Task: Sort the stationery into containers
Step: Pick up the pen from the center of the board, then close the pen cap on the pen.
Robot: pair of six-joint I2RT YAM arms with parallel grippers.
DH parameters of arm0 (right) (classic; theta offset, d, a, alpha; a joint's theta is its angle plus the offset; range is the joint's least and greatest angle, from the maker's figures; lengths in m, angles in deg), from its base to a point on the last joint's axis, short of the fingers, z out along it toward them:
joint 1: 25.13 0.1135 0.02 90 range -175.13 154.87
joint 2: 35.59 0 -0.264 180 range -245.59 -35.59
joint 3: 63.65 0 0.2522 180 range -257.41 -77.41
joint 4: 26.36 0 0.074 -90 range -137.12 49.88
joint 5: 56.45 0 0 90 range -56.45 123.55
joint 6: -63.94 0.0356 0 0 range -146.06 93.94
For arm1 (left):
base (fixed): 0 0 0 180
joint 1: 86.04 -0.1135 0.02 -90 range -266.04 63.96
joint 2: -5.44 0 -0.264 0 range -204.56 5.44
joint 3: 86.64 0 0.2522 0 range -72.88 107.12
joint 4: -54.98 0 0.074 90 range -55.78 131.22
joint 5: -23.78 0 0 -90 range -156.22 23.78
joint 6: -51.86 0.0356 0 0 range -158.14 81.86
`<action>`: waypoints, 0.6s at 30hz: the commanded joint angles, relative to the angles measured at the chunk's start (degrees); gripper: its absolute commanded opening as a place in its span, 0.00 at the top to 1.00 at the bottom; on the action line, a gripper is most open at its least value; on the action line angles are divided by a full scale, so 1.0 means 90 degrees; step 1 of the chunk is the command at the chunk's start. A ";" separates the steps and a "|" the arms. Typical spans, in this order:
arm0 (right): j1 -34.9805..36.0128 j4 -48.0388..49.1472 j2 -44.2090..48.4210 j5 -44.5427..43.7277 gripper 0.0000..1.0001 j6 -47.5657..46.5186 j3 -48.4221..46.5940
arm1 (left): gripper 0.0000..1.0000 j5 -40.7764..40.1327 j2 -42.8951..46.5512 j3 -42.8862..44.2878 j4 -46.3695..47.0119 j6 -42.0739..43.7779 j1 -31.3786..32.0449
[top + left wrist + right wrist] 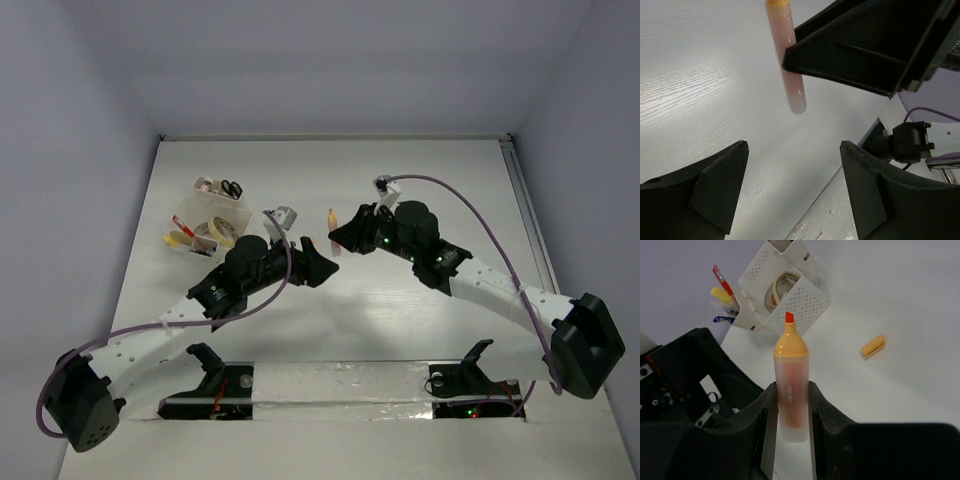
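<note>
My right gripper [340, 238] is shut on an uncapped orange highlighter [791, 385] and holds it above the table; its red tip points toward the container. The highlighter also shows in the top view [333, 228] and in the left wrist view [789, 70]. Its orange cap [873, 346] lies loose on the table. My left gripper [318, 268] is open and empty, close beside the highlighter's rear end, fingers [715, 190] wide apart. The whitish divided container [210, 215] stands at the far left, holding tape rolls [781, 290], black scissors [231, 187] and pens [721, 284].
The container's perforated wall [805, 302] faces the right wrist camera. The left arm's black body [690, 385] sits just left of the held highlighter. The table's near edge strip [340, 385] runs between the arm bases.
</note>
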 commanded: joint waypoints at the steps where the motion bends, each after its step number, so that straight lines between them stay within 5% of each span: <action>1: 0.0145 0.0935 -0.0041 0.0316 0.98 0.0197 0.0012 | 0.30 -0.0882 -0.0143 0.0179 0.0817 -0.0091 0.0311; 14: 0.0419 0.1111 -0.0168 0.0492 0.98 0.0343 0.0041 | 0.58 -0.2348 -0.0446 0.0199 0.1150 0.0074 0.0711; 18: 0.0555 0.1101 -0.0207 0.0453 0.98 0.0363 0.0003 | 0.60 -0.2407 -0.0553 0.0160 0.1335 0.0094 0.0770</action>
